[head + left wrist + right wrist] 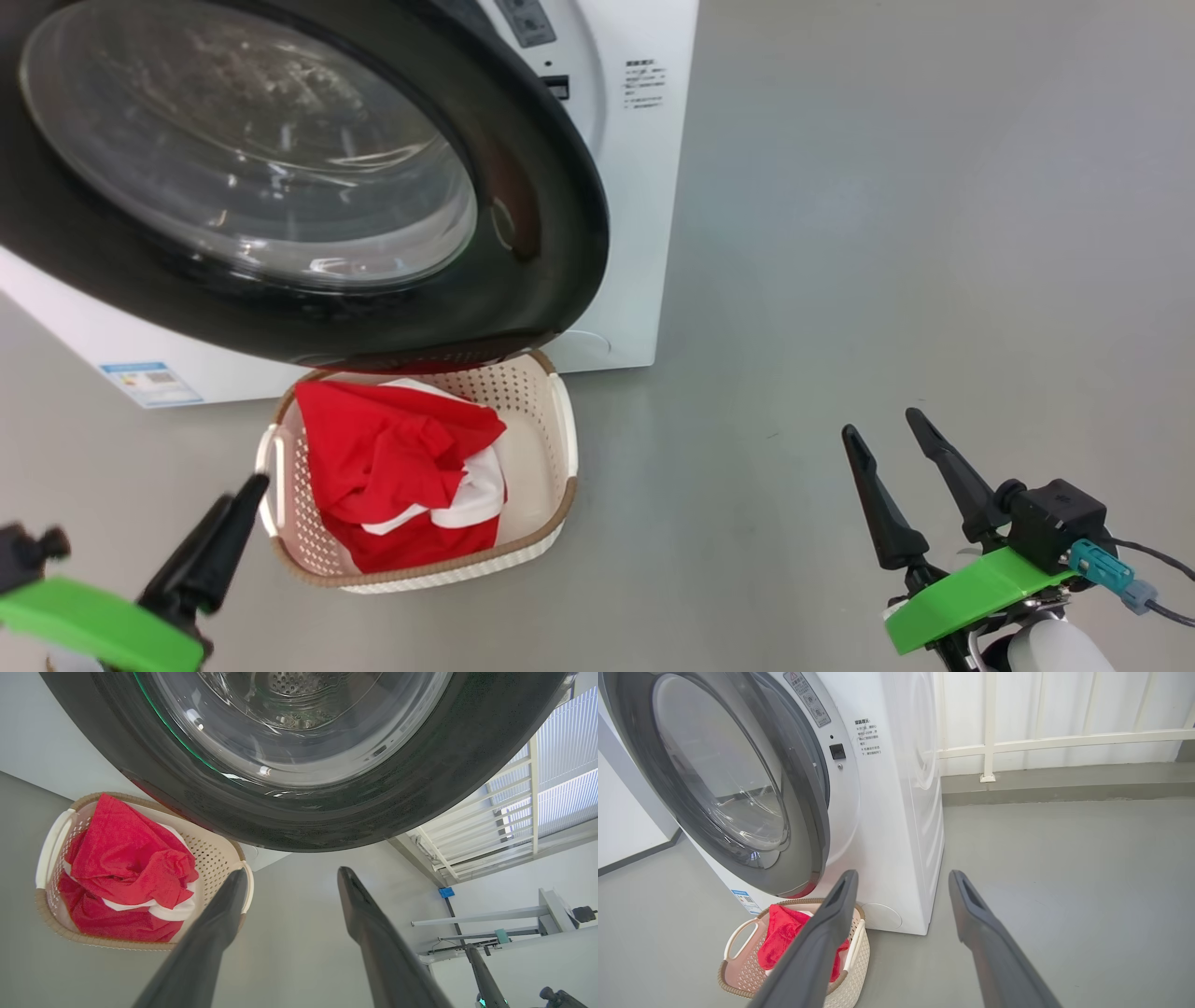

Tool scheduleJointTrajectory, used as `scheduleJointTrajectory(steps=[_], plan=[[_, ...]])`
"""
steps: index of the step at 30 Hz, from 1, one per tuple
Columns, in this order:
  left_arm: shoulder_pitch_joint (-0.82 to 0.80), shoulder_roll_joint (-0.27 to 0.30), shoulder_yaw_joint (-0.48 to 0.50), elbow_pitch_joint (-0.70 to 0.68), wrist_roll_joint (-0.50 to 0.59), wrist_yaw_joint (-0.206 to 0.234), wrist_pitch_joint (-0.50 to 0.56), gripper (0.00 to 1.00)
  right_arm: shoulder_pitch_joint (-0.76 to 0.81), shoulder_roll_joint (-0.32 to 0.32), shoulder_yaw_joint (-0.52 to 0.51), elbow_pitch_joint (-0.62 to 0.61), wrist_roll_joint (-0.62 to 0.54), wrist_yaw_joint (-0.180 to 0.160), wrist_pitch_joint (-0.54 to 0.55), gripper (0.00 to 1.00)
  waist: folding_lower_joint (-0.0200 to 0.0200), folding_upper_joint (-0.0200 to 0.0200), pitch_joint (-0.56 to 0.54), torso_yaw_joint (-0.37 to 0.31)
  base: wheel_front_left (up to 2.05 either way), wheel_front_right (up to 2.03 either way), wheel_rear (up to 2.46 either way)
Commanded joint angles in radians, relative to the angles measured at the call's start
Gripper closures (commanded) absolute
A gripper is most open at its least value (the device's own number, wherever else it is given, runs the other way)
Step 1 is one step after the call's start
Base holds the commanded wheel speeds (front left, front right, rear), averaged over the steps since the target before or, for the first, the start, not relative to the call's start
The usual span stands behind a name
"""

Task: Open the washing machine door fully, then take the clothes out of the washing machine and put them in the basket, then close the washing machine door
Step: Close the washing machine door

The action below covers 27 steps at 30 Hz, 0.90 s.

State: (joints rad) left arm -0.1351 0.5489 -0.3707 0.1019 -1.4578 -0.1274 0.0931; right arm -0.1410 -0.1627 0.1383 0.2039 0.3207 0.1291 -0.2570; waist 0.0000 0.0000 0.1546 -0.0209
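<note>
The washing machine door [551, 215] is seen in the upper left of the head view, swung out from the front of the washing machine [644, 187], whose white body is shown behind it up to the top middle of the frame. In the right wrist view the door is shown standing at an angle off the machine's front, with the latch socket left uncovered to its right. The basket [537, 411] is set on the grey floor [887, 233] in the lower middle-left of the head view, just in front of the machine, and its far rim is overlapped by the door's lower edge. The clothes [392, 457], red fabric with white parts, are piled inside the basket, bunched toward its left side. The left gripper [292, 871] is found at the lower middle of the left wrist view, its two fingers spread wide with nothing held between them. At the lower left of the head view one blurred finger is seen with its tip by the basket's left handle; whether it touches cannot be told. The right gripper [880, 422] is placed at the lower right of the head view, well apart from the basket, its fingers parted and nothing gripped
</note>
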Motion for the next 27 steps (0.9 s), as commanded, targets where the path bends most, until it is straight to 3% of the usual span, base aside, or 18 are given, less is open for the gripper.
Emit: scheduleJointTrajectory(steps=[1,11,16,27], plan=[[-0.013,0.051,0.031,-0.008,0.020,-0.003,-0.025,0.00,0.003,-0.008,0.015,-0.022,0.017,0.002,-0.005,0.00,0.0000,0.0000,-0.003,-0.010,0.00,0.00,0.00],[0.041,0.087,-0.100,0.080,0.133,-0.003,-0.289,0.00,0.020,-0.007,0.007,-0.027,0.020,0.002,-0.005,0.00,0.0000,0.0000,-0.017,-0.069,0.00,0.00,0.00],[0.043,0.079,-0.115,0.134,0.194,-0.003,-0.350,0.00,0.025,-0.010,0.001,-0.035,0.021,0.002,-0.005,0.00,0.0000,0.0000,-0.018,-0.094,0.00,0.00,0.00],[0.115,-0.066,0.116,0.146,0.496,-0.003,-0.355,0.00,0.035,-0.011,-0.016,-0.047,0.016,0.002,-0.005,0.00,0.0000,0.0000,-0.026,-0.124,0.00,0.00,0.00]])
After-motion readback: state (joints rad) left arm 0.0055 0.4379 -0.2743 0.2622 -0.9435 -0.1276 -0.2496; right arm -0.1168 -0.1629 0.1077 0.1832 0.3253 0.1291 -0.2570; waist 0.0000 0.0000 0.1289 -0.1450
